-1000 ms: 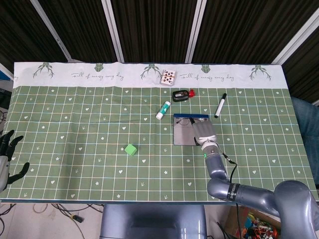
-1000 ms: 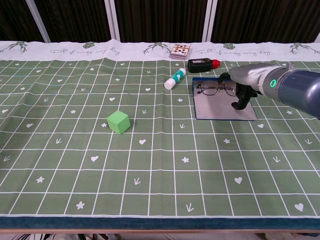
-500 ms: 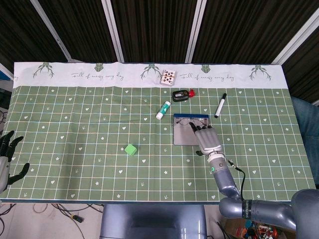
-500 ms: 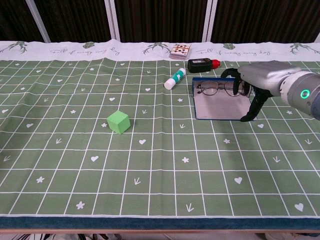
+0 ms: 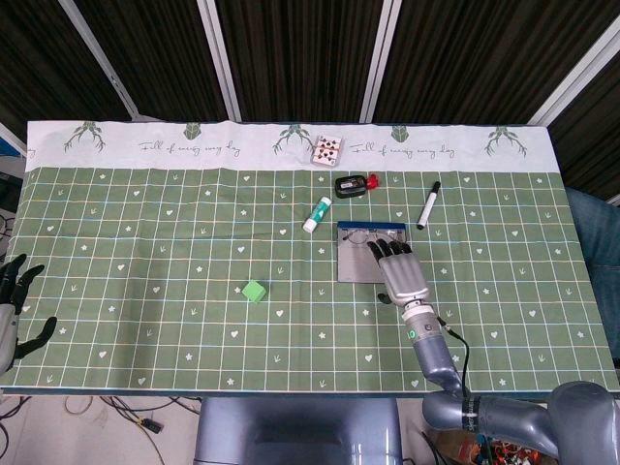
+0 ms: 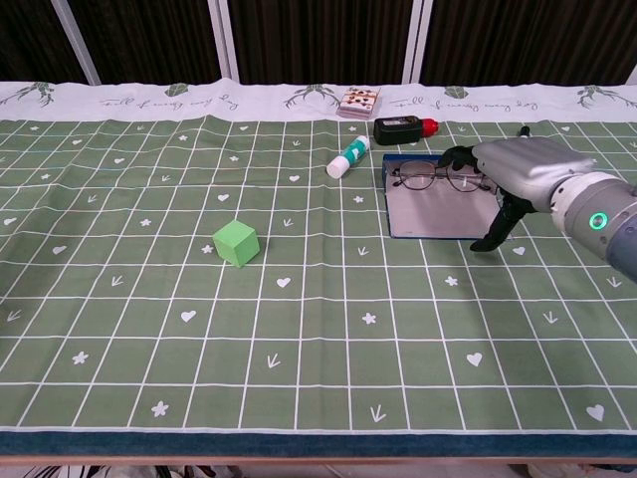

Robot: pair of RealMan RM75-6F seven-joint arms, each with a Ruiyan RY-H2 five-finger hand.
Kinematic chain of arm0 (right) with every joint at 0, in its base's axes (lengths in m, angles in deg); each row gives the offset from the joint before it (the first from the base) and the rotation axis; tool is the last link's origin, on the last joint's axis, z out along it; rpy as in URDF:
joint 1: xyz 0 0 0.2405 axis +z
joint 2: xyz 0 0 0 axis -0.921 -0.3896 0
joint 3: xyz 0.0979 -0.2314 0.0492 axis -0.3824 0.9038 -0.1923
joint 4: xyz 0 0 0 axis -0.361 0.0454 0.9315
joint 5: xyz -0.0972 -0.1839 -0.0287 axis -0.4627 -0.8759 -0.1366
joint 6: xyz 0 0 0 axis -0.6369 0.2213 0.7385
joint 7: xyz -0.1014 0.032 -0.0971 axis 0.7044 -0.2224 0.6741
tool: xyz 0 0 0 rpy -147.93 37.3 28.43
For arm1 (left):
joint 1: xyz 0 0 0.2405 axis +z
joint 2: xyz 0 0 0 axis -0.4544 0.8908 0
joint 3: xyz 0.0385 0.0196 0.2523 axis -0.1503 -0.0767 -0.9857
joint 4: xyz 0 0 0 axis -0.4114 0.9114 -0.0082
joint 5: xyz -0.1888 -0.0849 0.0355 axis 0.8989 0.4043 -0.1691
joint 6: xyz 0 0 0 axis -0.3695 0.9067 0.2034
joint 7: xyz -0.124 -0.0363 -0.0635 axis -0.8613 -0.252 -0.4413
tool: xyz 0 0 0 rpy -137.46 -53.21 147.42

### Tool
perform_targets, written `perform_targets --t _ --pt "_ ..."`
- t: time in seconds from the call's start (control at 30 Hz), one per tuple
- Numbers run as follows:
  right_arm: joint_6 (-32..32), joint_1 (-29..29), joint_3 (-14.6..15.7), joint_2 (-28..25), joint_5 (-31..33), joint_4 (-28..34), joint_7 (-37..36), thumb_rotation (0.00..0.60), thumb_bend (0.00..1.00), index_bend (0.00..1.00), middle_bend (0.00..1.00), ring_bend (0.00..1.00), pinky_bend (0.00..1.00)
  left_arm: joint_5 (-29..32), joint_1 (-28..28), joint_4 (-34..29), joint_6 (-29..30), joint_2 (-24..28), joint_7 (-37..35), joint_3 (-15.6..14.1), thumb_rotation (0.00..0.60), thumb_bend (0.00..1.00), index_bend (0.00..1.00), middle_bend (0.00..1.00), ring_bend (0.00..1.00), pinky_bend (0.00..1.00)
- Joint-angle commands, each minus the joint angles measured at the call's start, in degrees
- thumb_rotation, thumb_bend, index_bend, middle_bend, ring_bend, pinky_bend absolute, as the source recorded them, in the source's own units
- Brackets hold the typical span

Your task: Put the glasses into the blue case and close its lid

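Observation:
The blue case (image 5: 358,262) (image 6: 433,214) lies open and flat right of the table's middle, its grey inside showing. The glasses (image 5: 373,234) (image 6: 436,177) rest folded across its far end. My right hand (image 5: 402,273) (image 6: 518,171) hovers over the case's right edge with fingers spread and nothing in it; its fingertips (image 6: 453,157) reach close to the right lens, and the thumb points down past the case's near right corner. My left hand (image 5: 14,308) sits at the far left table edge, fingers apart and empty.
A green cube (image 5: 254,291) (image 6: 236,242) stands left of the case. Behind the case lie a glue stick (image 5: 317,214) (image 6: 348,157), a black device with a red cap (image 5: 355,184) (image 6: 403,128), a black marker (image 5: 428,204) and a card box (image 5: 327,148) (image 6: 359,102).
My right hand has drawn back toward the near table edge and opened its fingers wider. The glasses and case have stayed put. The left hand has not moved.

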Motion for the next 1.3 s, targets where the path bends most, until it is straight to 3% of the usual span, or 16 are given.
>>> perform_targets --t 0.03,0.6,1.3 --pt "0.6 -0.2 -0.7 1.2 -0.7 -1.3 -0.5 0.6 0.17 0.16 0.17 0.2 0.22 0.0 0.0 0.0 0.0 0.0 0.0 0.0 0.6 0.31 0.12 0.0 0.0 0.0" --pt "3.7 -0.2 -4.0 5.2 -1.5 -7.2 -1.2 0.6 0.29 0.19 0.18 0.2 0.22 0.2 -0.1 -0.1 -0.3 0.1 0.1 0.0 0.6 0.31 0.12 0.0 0.0 0.0" --pt "5.6 -0.8 -5.8 6.6 -2.3 -9.8 -0.6 0.6 0.29 0.2 0.19 0.21 0.22 0.2 0.0 -0.1 -0.2 0.1 0.1 0.0 0.6 0.31 0.12 0.0 0.0 0.0"
